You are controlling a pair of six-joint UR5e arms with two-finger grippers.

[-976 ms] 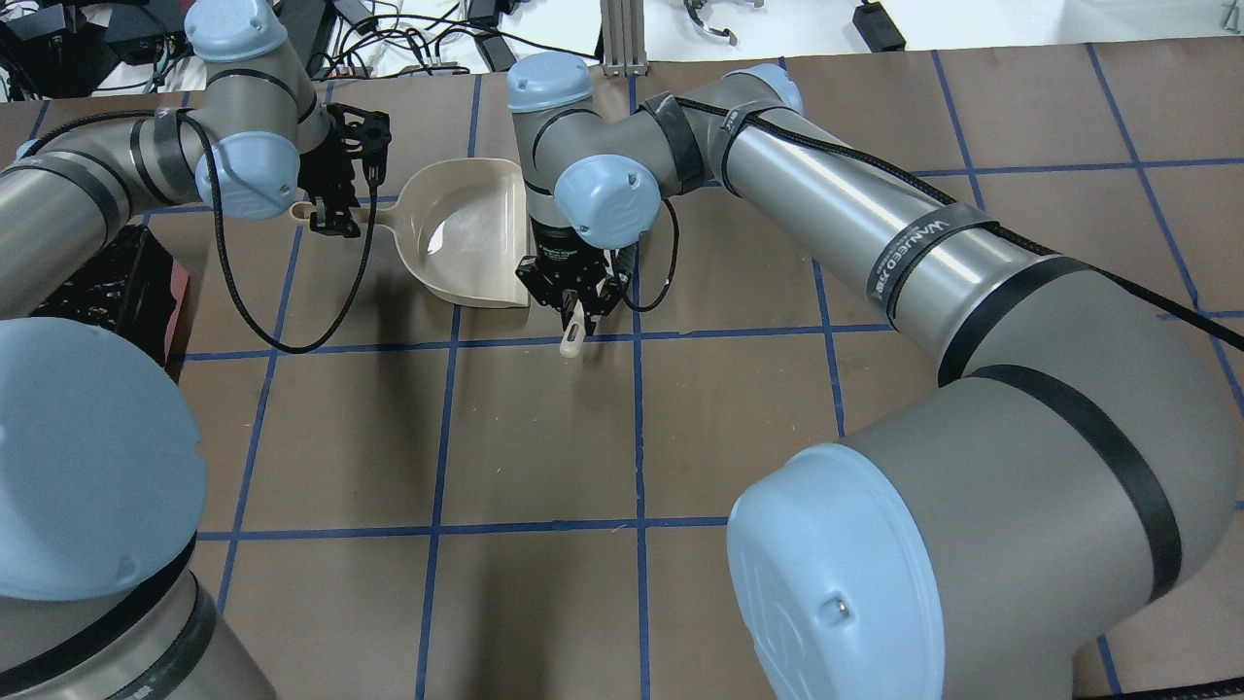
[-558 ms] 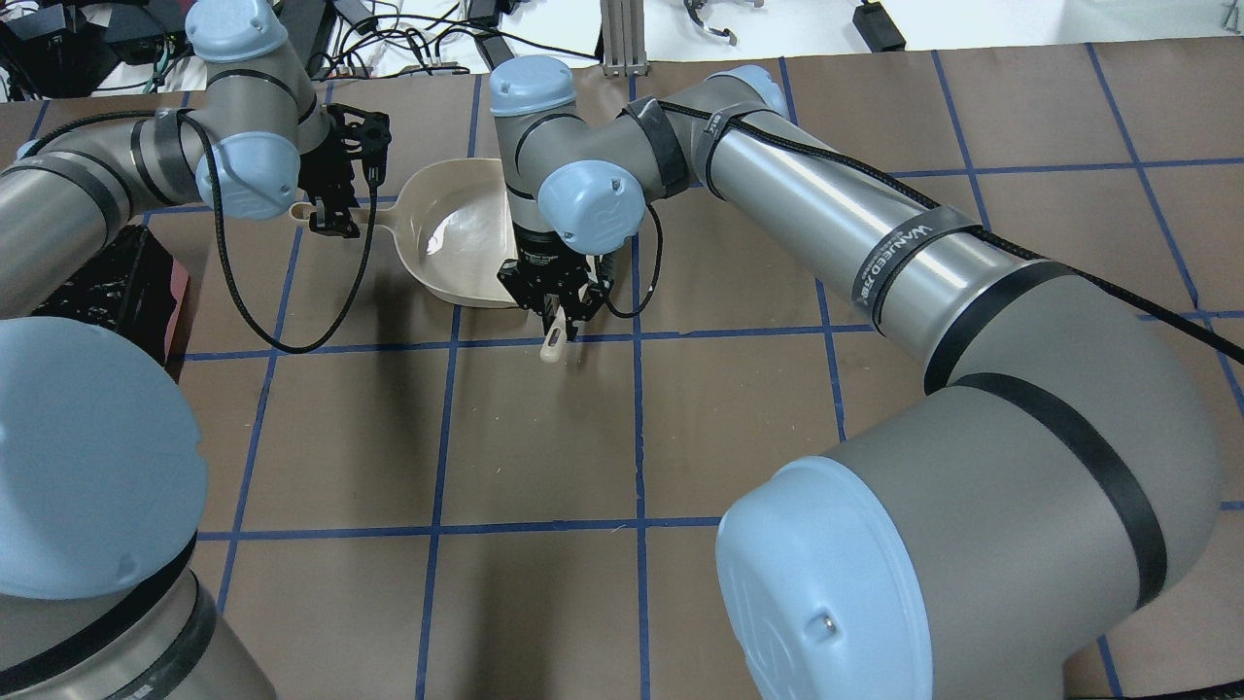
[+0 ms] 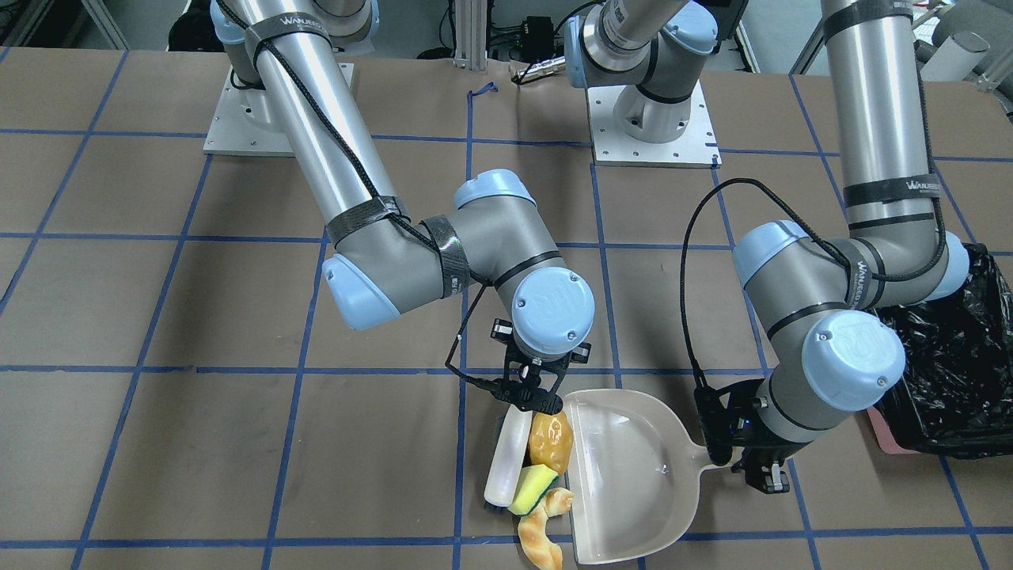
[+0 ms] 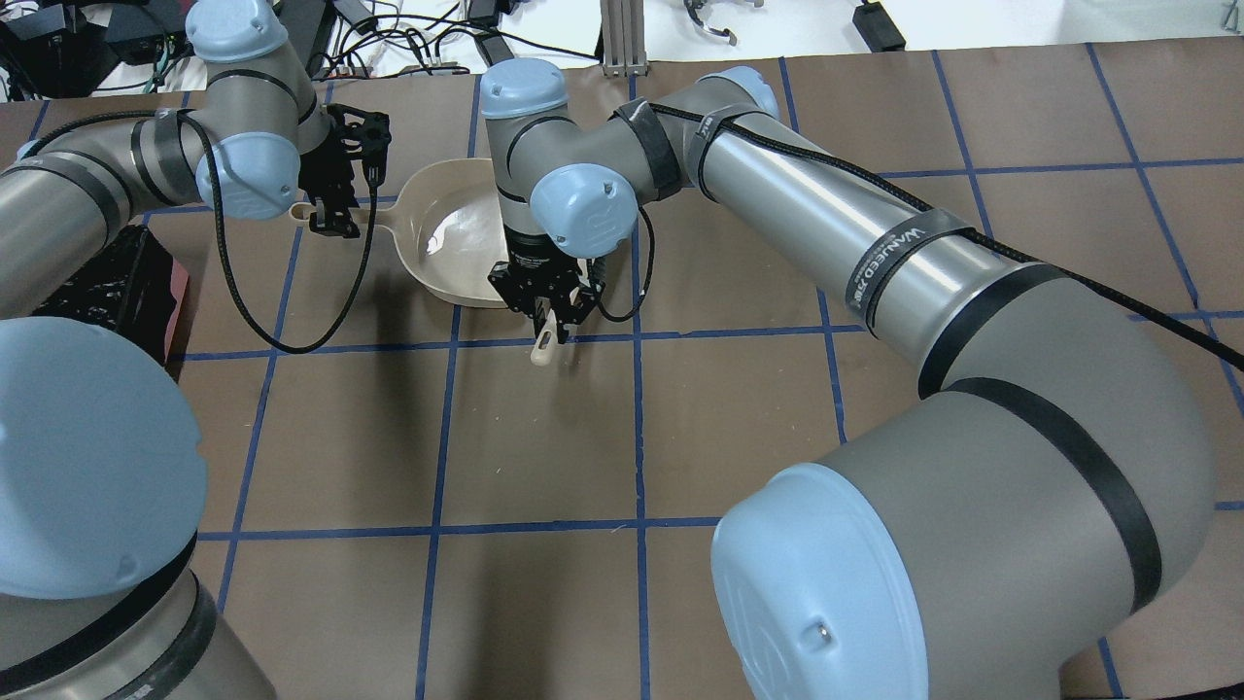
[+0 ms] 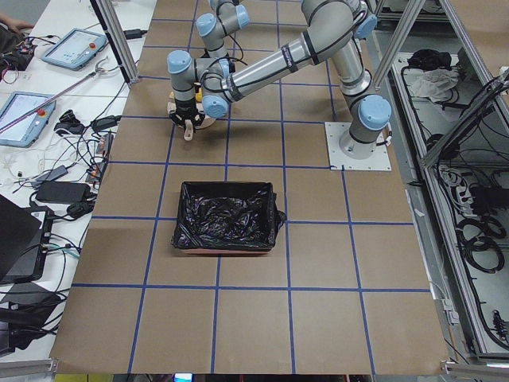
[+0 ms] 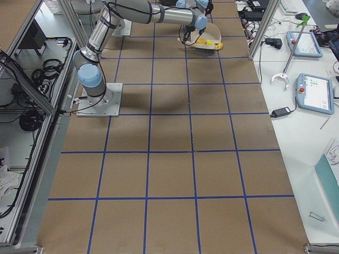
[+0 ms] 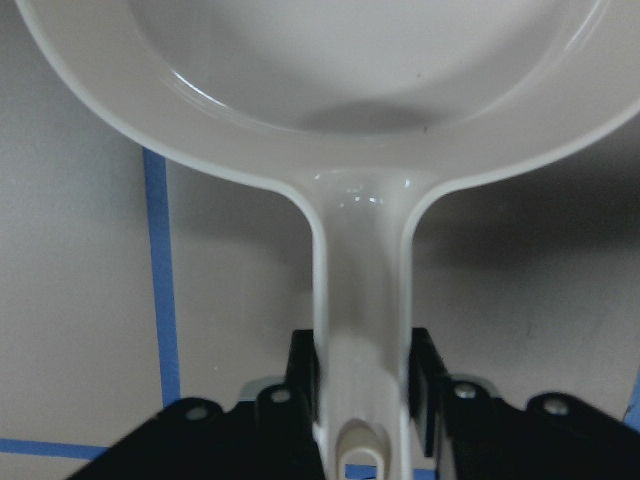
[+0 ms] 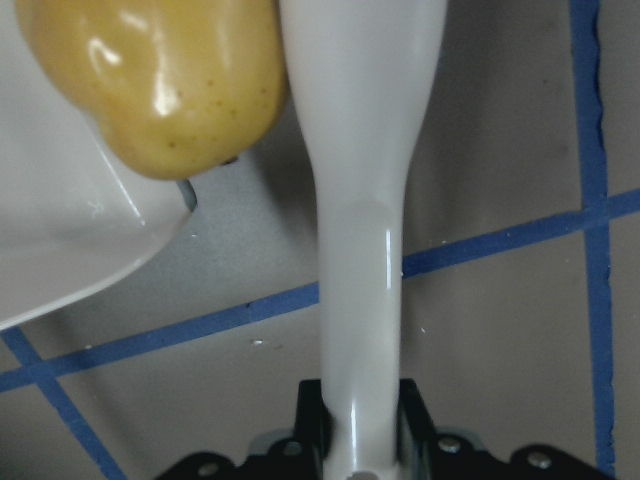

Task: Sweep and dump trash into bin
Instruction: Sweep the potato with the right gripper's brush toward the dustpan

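My right gripper [image 3: 532,402] is shut on the handle of a white brush [image 3: 506,457], which stands on the table just beside the open edge of the beige dustpan [image 3: 633,475]. The trash lies between brush and pan: a glossy amber lump [image 3: 551,442] at the pan's lip, a yellow-green sponge [image 3: 533,478], and a tan croissant piece [image 3: 542,529] partly on the lip. The right wrist view shows the lump [image 8: 160,80] touching the brush handle [image 8: 362,250]. My left gripper [image 7: 362,395] is shut on the dustpan handle [image 7: 360,320]. The bin [image 5: 227,216] with its black bag sits apart.
In the front-facing view the bin's black bag [image 3: 950,364] and pink rim [image 3: 882,419] lie just beyond my left arm's elbow. Brown paper with blue tape lines [image 4: 544,530] covers the table. Cables and tablets lie off the far edge.
My right gripper has carried the brush sideways toward the dustpan's open edge. The left arm and the dustpan have stayed where they were.
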